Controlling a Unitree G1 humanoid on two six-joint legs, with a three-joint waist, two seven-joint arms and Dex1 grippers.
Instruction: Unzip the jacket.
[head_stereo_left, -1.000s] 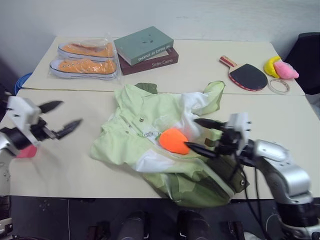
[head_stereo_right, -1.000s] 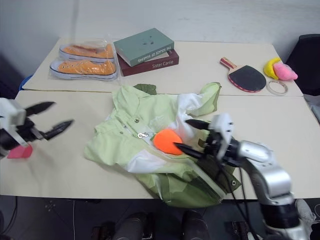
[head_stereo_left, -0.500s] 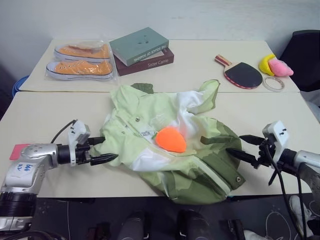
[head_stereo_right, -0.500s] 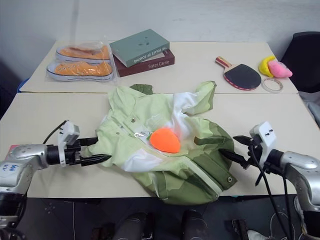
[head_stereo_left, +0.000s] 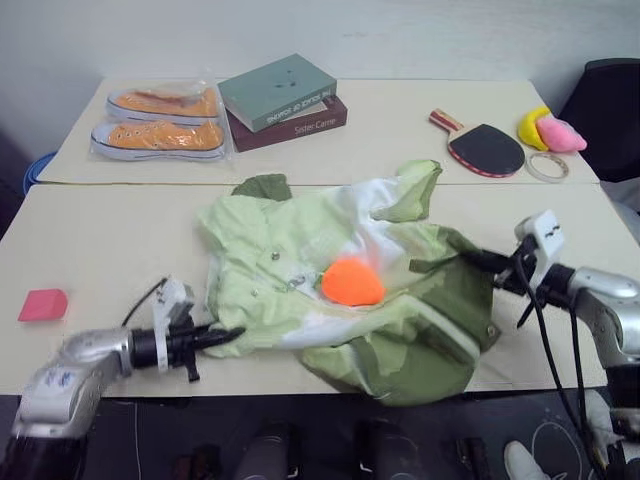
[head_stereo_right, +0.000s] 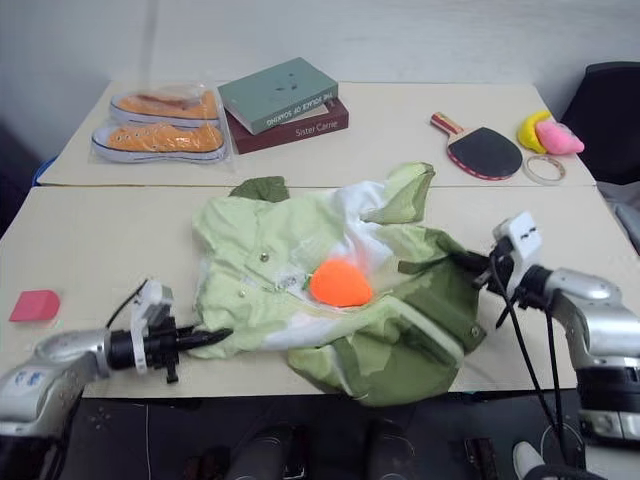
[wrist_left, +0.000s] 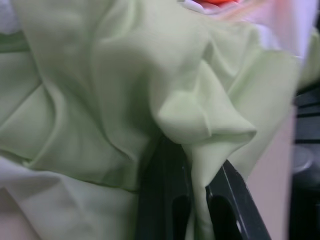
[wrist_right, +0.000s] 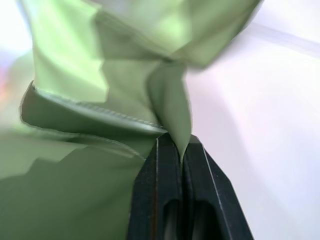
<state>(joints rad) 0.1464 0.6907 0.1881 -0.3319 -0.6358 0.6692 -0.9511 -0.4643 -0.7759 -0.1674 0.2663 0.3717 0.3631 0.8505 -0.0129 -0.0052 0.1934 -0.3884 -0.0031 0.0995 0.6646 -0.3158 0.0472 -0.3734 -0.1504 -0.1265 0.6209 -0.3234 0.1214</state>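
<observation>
A: Both grippers are clamped on cloth. The left gripper (head_stereo_left: 232, 333) pinches a fold at the light green near edge of the jacket (head_stereo_left: 340, 290); the left wrist view shows that fold pressed between its black fingers (wrist_left: 165, 200). The right gripper (head_stereo_left: 478, 262) bites a fold of the olive green side, its fingers (wrist_right: 165, 200) squeezed together on the fabric.

B: And where does the jacket lie?

A: Crumpled in the middle of the near table (head_stereo_left: 90, 260), stretched between the two grippers, with white panels showing in the folds. An orange rounded object (head_stereo_left: 352, 282) sits on top of it, about at its centre.

B: What else is around?

A: A pink block (head_stereo_left: 42, 304) lies on the near table, well apart to the robot's left. On the far table (head_stereo_left: 400, 120) are orange shoes in a clear bag (head_stereo_left: 160, 120), two stacked books (head_stereo_left: 283, 98), a table tennis paddle (head_stereo_left: 480, 145), a roll of tape (head_stereo_left: 547, 167) and a yellow and pink toy (head_stereo_left: 548, 131).
</observation>
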